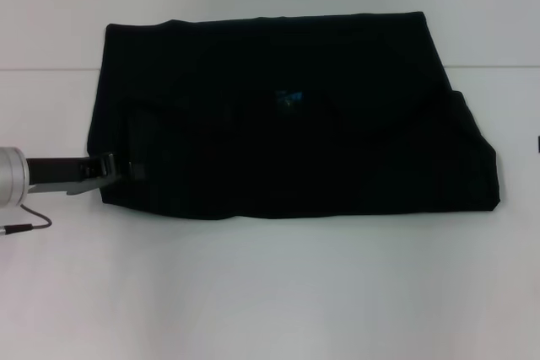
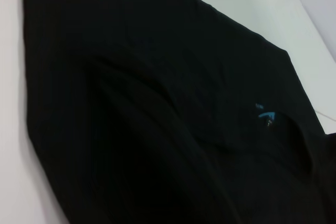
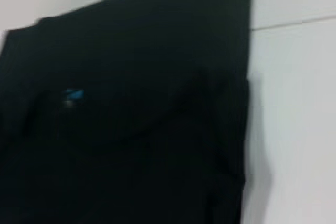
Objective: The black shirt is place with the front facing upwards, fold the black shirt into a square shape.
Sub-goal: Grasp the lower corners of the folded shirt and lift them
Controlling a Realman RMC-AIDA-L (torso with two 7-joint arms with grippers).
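One garment fills the middle of the work surface: the black shirt, already folded into a wide rectangle with its small blue neck label showing near the centre. The left gripper sits at the shirt's left edge, towards the near corner, its fingers dark against dark cloth, so I cannot tell whether they are closed on the hem or merely resting beside it. The right gripper is out of sight in every view; its wrist camera only looks down on the shirt's right side.

To square the rectangle, the likely step is grasping the right edge with the right gripper while the left holds still. That would go best with a firm pinch through all layers at the hem; the right side bulges slightly beyond the top layer and may need tidying.

Around the shirt lies a plain white table, with a thin seam line running behind the shirt. A thin cable trails below the left arm.
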